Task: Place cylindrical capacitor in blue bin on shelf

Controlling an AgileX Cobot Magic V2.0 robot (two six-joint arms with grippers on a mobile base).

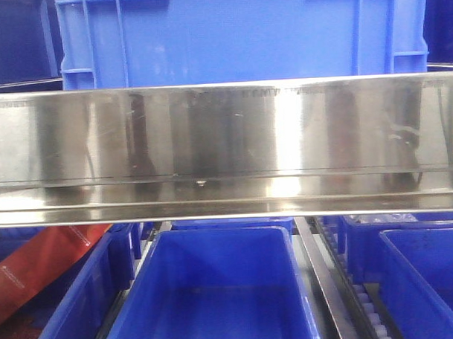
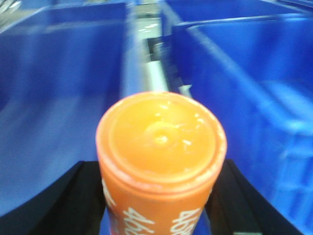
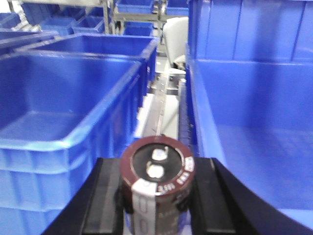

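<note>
Cylindrical capacitor (image 3: 157, 183) gripped by right fingers (image 3: 105, 196), orange cylinder (image 2: 161, 161) gripped by left fingers (image 2: 73, 196), blue bins (image 3: 63, 98) around

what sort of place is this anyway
Probably a parts storeroom or warehouse picking aisle: rows of open blue plastic bins on a shiny brushed stainless steel shelf, and a brown cylindrical capacitor held by the right gripper.

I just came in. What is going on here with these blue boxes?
Two robot arms work among blue bins on a steel shelf. The right gripper is shut on a dark brown cylindrical capacitor, terminals showing, between two bins. The left gripper grips an orange cylinder with white print. Neither piece is released yet, and the middle bin in the front view looks empty.
</note>
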